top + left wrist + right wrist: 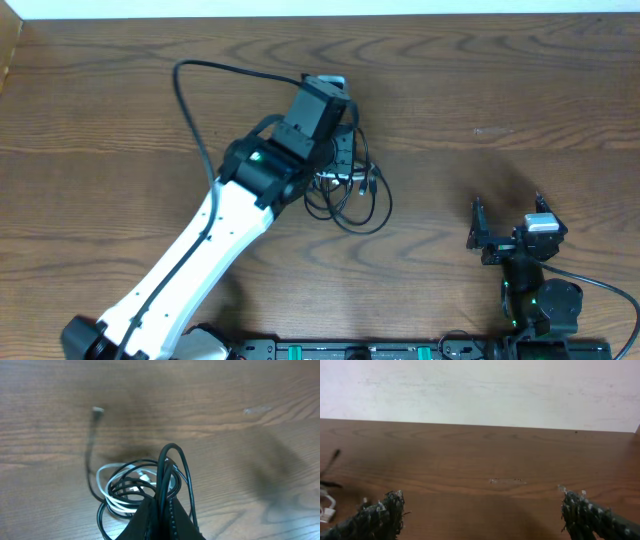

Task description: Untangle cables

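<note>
On the left, the left arm point(190, 265) stretches from the near edge of the table point(100, 150) toward its middle. Its own thick wire point(188, 105) arches off to the left of the wrist. The left gripper point(161, 510) is over the cables point(352, 195), which hang in one small tangle about midway across the table, a little to the far side.

Seen from the wrist, its fingers point(175, 522) are pressed together with no gap. A black cable point(174, 462) stands up in a narrow loop right out of their tips, so they look clamped on it. Beside and behind that loop the rest of the bundle hangs above the wood. The white cable point(111, 482) is coiled in a few turns, with black strands wound through and around it, touching and crossing. One black strand trails away to the far left and ends in a small plug point(97, 410) sticking out in the air, apart from the coil. From above, the wrist hides the far part of the tangle, and the near loops spread out to its right.

Well to the right, close to the near edge, the right gripper point(508, 218) sits apart from the cables. Its fingers point(380, 515) are spread wide with only bare wood showing between them, and they point toward the pale wall point(480, 390) at the far side. A bit of the cables just shows at the left edge of its view.
</note>
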